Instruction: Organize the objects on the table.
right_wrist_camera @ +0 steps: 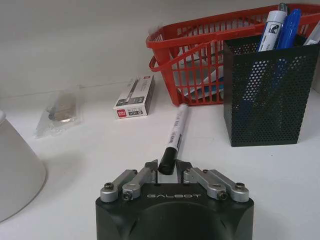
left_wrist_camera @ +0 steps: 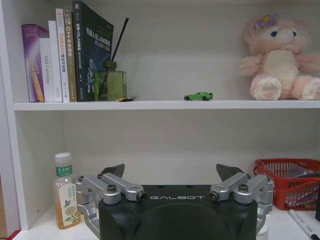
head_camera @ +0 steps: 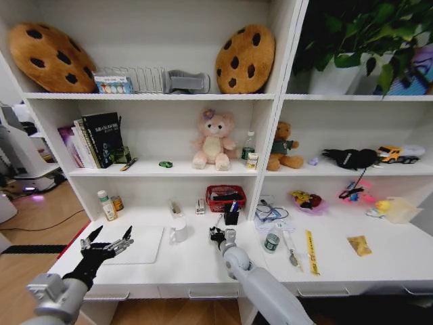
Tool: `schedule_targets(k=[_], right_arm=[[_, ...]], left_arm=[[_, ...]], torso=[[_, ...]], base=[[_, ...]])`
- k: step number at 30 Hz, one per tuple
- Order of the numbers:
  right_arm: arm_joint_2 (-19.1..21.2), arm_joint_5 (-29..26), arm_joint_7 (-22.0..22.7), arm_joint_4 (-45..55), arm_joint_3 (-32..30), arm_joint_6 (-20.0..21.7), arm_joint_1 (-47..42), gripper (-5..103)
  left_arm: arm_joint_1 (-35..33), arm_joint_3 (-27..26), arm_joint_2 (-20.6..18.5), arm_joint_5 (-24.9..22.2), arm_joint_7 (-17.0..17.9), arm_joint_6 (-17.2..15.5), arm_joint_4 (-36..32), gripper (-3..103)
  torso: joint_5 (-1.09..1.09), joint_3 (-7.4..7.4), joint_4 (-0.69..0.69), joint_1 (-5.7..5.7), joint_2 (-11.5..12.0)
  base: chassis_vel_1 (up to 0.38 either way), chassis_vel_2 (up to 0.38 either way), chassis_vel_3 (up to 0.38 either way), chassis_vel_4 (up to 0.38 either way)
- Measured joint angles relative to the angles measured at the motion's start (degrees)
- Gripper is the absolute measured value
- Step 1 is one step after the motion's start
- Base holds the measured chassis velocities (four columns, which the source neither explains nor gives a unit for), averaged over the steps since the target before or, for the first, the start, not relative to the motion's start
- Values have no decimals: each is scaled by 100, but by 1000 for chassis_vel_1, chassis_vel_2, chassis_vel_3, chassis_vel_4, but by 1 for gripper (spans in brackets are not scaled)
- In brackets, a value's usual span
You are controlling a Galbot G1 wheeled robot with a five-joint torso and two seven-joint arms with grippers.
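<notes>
Right gripper (right_wrist_camera: 167, 170): jaws nearly closed, pinching the black-capped end of a white marker (right_wrist_camera: 176, 132) that is lying on the table (right_wrist_camera: 100, 150) just beside the black mesh pen holder (right_wrist_camera: 265, 95), with the red basket (right_wrist_camera: 200, 55) behind. Step judged: gathering the marker; next, it needs lifting and tipping upright into the holder. Left gripper (left_wrist_camera: 175, 172): hanging wide open, empty, over the silver laptop (head_camera: 139, 244).

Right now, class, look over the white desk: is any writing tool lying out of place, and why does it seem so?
Yes. A white marker lies loose on the table beside the black mesh pen holder, where other pens stand upright. The right gripper is closed around its black cap end. The left gripper hovers open over the laptop.
</notes>
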State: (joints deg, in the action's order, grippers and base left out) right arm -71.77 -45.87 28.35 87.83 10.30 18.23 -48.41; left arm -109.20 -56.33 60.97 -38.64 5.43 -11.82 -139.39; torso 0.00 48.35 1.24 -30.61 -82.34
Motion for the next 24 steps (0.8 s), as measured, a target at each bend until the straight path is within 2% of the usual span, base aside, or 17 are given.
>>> schedule_targets(k=[1, 3, 12, 14, 16, 17, 19, 20, 22, 24], right_arm=[[12, -4, 0, 13, -7, -1, -16, 21], [26, -4, 2, 29, -27, -13, -43, 13], [190, 67, 19, 318, -157, -23, -179, 11], [349, 160, -27, 563, -227, -21, -252, 11], [767, 74, -64, 1119, -381, 39, -375, 11], [767, 74, -64, 1119, -381, 39, -375, 11], [1144, -298, -83, 1656, -673, 178, -528, 11], [1144, -298, -83, 1656, -673, 178, -528, 11], [1460, -942, 31, 2229, -990, 353, -688, 11], [1557, -1160, 54, 2454, -1099, 413, -751, 11]], left_arm=[[0, 0, 0, 0, 0, 0, 0, 100], [0, 0, 0, 0, 0, 0, 0, 100], [0, 0, 0, 0, 0, 0, 0, 100], [0, -1, 0, 0, 2, 0, 0, 100], [0, 0, 0, 0, 2, 0, 0, 100], [0, 0, 0, 0, 2, 0, 0, 100], [0, 0, 0, 0, 2, 0, 0, 100], [0, 0, 0, 0, 2, 0, 0, 100], [0, 0, 0, 0, 1, 0, 0, 100], [0, 0, 0, 0, 1, 0, 0, 100]], torso=[[0, 0, 0, 0, 0], [0, 0, 0, 0, 0], [1, 0, 0, -1, 0], [1, 0, -1, -1, 0], [-1, 0, 1, -2, 0], [-1, 0, 1, -2, 0], [0, 0, 2, -1, 0], [0, 0, 2, -1, 0], [1, 0, 2, -1, -1], [1, 0, 1, -1, -1]], base=[[0, 0, 0, 0], [0, 0, 0, 0], [0, 0, 0, 0], [0, 0, 0, 0], [0, 0, 0, 0], [0, 0, 0, 0], [0, 0, 0, 0], [0, 0, 0, 0], [0, 0, 0, 0], [0, 0, 0, 0]])
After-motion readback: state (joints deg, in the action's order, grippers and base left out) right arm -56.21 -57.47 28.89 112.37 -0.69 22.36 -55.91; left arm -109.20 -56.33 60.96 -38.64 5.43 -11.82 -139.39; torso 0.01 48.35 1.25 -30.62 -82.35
